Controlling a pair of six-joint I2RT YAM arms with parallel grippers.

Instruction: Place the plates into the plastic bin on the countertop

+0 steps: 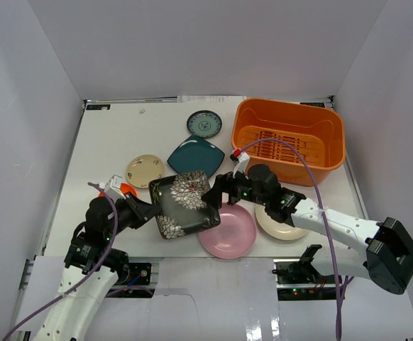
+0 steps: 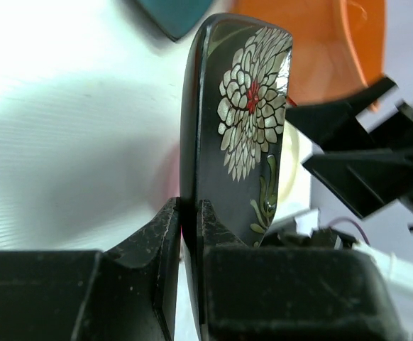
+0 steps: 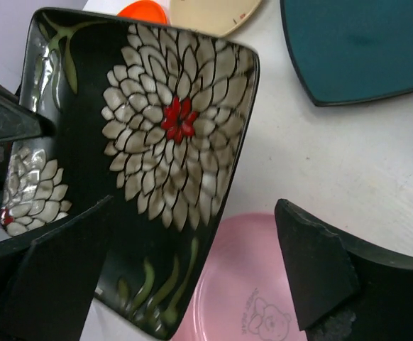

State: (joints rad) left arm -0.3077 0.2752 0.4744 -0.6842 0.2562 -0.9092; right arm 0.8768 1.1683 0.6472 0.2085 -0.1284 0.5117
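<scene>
Beside one orange bin (image 1: 321, 168), seven plates (image 1: 196, 156), one in left claw (image 1: 153, 212)

I can read no words or numbers anywhere. On the pink plate (image 3: 228, 277) there is a small bear stamp (image 3: 265, 321) with curved lettering (too faint for me to make out).
</scene>
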